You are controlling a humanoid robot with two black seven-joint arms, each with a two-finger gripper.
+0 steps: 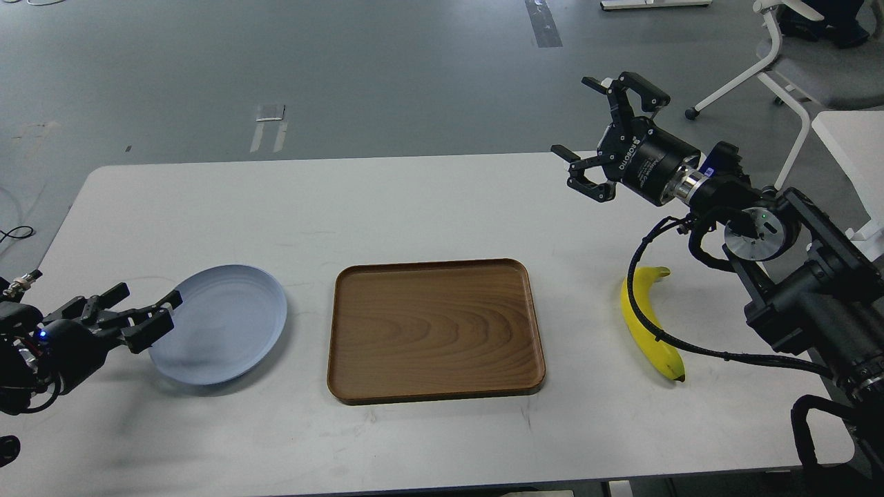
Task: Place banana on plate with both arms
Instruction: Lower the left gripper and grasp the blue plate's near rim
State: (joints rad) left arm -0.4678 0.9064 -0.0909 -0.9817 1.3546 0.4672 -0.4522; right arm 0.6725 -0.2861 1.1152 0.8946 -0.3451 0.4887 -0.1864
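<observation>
The yellow banana (649, 324) lies on the white table at the right, partly crossed by a black cable of my right arm. The pale blue-grey plate (221, 324) sits at the left of the table and holds nothing. My left gripper (141, 314) is low at the plate's left rim, fingers wide apart and empty. My right gripper (604, 131) is open and empty, raised above the table's far right part, well beyond the banana.
A brown wooden tray (436, 330) lies between plate and banana, with nothing in it. A white chair (794, 62) and another white table edge (849, 152) stand at the far right. Grey floor lies beyond the table.
</observation>
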